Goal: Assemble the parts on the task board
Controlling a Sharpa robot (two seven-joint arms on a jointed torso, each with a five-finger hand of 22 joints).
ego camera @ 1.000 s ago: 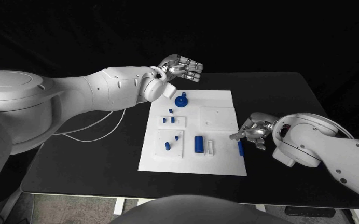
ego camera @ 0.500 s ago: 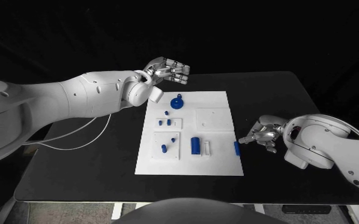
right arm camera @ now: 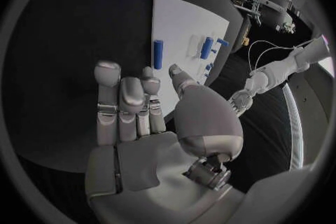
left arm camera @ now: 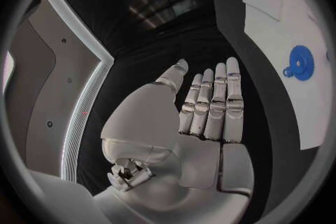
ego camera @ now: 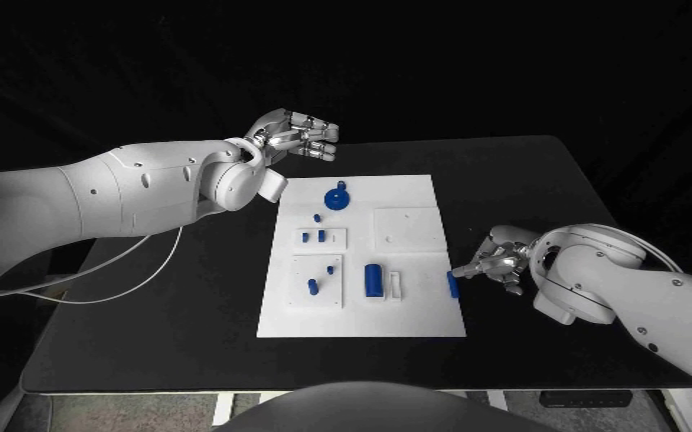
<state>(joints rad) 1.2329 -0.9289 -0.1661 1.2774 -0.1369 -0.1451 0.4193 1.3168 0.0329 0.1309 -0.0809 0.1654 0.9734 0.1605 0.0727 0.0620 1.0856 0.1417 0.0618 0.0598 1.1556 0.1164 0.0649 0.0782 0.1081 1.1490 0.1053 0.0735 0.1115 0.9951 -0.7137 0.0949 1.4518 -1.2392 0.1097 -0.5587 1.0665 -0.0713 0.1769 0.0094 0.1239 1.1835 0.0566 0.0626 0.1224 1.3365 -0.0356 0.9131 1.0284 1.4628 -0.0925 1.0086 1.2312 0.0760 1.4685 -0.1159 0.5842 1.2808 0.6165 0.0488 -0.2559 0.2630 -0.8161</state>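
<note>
The white task board (ego camera: 411, 197) lies in the middle of the black table. On it are a blue gear (ego camera: 336, 199) at the back, a blue cylinder (ego camera: 374, 279) near the front and several small blue pieces (ego camera: 310, 236). A blue peg (ego camera: 453, 285) lies at the board's right edge. My right hand (ego camera: 495, 262) hovers just right of that peg, fingers partly curled and holding nothing (right arm camera: 133, 106); the peg (right arm camera: 158, 54) lies beyond its fingertips. My left hand (ego camera: 296, 137) is raised beyond the board's back left corner, fingers straight and together, empty (left arm camera: 210, 106). The gear (left arm camera: 299, 60) lies off to its side.
A white cable (ego camera: 108, 287) runs over the table's left side under my left arm. Bare black table (ego camera: 534, 182) lies right of the board. Raised white blocks (ego camera: 408, 229) stand on the board.
My left hand has drifted left, away from the board's back edge. The right hand stays beside the peg at the board's right edge. The camera has shifted a little.
</note>
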